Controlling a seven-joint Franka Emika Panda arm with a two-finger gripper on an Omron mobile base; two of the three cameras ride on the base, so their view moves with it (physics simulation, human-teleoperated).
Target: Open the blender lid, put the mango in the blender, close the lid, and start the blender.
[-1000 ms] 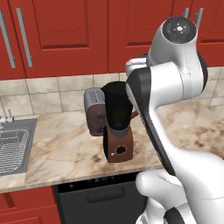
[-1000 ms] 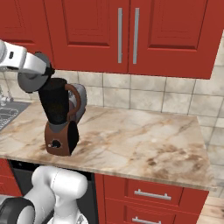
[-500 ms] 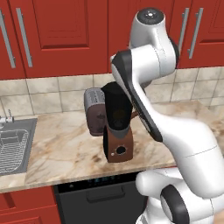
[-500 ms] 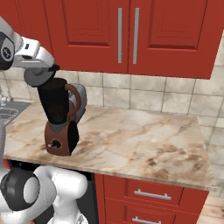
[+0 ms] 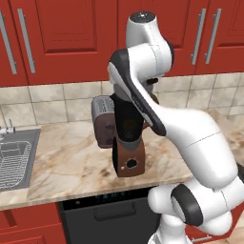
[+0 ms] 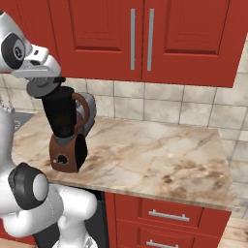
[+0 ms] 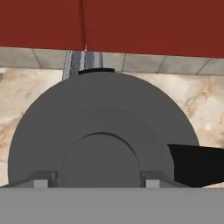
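The blender (image 5: 127,143) stands on the marble counter (image 6: 160,155), just in front of a toaster (image 5: 102,121) that its jar partly hides in both base views. In the left base view the arm crosses in front of the jar top, so the rim and cap are partly concealed there. In the right base view the lid (image 6: 43,86) appears as a grey disc at the jar top, tilted and held under the hand; whether it touches the rim cannot be resolved. In the hand view the lid (image 7: 103,127) is seen face-on, its raised centre knob between the two fingertips (image 7: 41,179) of the gripper (image 7: 99,180), which sit against either side of the knob, clamped on it. A dark wedge at the lid's right edge cannot be identified. A sink (image 5: 12,157) is cut off at the left frame edge.
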